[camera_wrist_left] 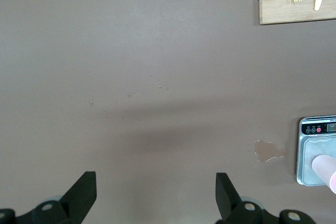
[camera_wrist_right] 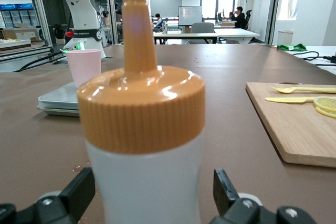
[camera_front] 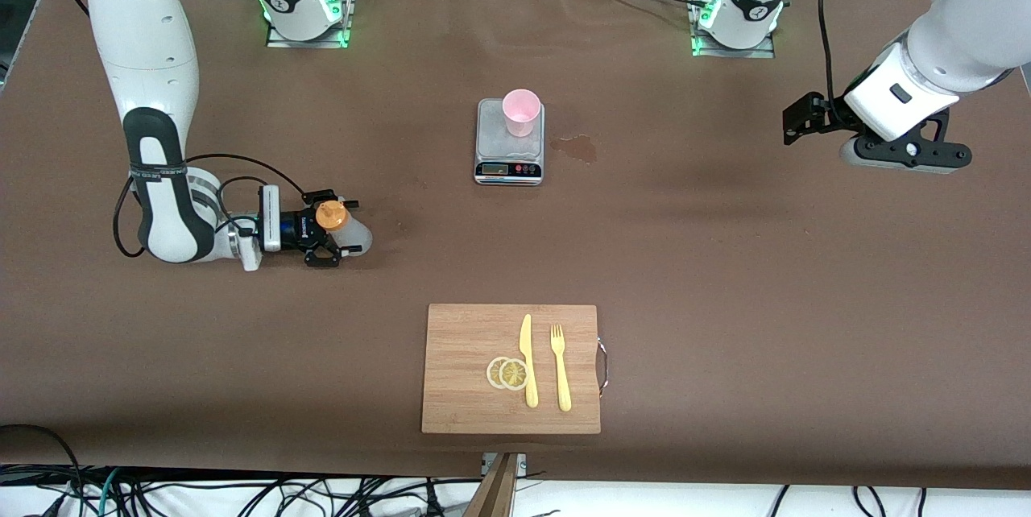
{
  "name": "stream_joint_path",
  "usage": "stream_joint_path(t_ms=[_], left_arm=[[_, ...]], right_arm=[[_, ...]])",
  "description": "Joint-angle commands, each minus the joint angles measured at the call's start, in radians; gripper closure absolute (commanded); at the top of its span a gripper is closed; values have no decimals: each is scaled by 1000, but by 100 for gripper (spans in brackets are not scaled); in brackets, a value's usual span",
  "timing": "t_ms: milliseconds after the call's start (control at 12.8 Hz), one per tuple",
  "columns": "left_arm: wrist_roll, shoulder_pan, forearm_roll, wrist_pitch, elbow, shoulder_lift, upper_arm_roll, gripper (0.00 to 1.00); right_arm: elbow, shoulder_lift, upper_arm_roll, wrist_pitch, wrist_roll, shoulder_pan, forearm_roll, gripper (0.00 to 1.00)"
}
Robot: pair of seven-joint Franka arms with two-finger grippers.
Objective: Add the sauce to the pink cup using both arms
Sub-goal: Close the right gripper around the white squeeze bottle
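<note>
The sauce bottle (camera_front: pixel 354 237), whitish with an orange nozzle cap, stands on the table toward the right arm's end. My right gripper (camera_front: pixel 338 229) is open around its body, with a gap at each finger. In the right wrist view the sauce bottle (camera_wrist_right: pixel 144 145) fills the space between the fingers of the right gripper (camera_wrist_right: pixel 152 192). The pink cup (camera_front: pixel 520 110) stands on the grey scale (camera_front: pixel 509 156) mid-table, also in the right wrist view (camera_wrist_right: pixel 83 65). My left gripper (camera_front: pixel 799 126) waits open and empty in the air over bare table at the left arm's end, also in the left wrist view (camera_wrist_left: pixel 156 190).
A wooden cutting board (camera_front: pixel 467 372) lies nearer the front camera, with a yellow knife (camera_front: pixel 527 360), a fork (camera_front: pixel 560 368) and lemon slices (camera_front: pixel 507 373) on it. A wet stain (camera_front: pixel 576 146) marks the table beside the scale.
</note>
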Motion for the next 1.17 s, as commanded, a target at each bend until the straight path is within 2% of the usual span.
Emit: stream_joint_path(t_ms=[0,468,623,857,1091], left_arm=[[17,3,15,-14,13,3,-1,0],[15,2,12,-15,15,3,-1,0],[19,3,12,-15,15,3,-1,0],[17,3,12,-15,15,3,-1,0],[19,3,12,-15,13,3,-1,0]], right_arm=[[34,22,6,-62,-20,-4,10,0],[35,32,9,-174,-96,-26,18,0],[36,46,9,-209,-109,-40,18,4],[38,66,9,-210,-130,-43,34,16],[51,83,11,-210,-133,-41,45,16]])
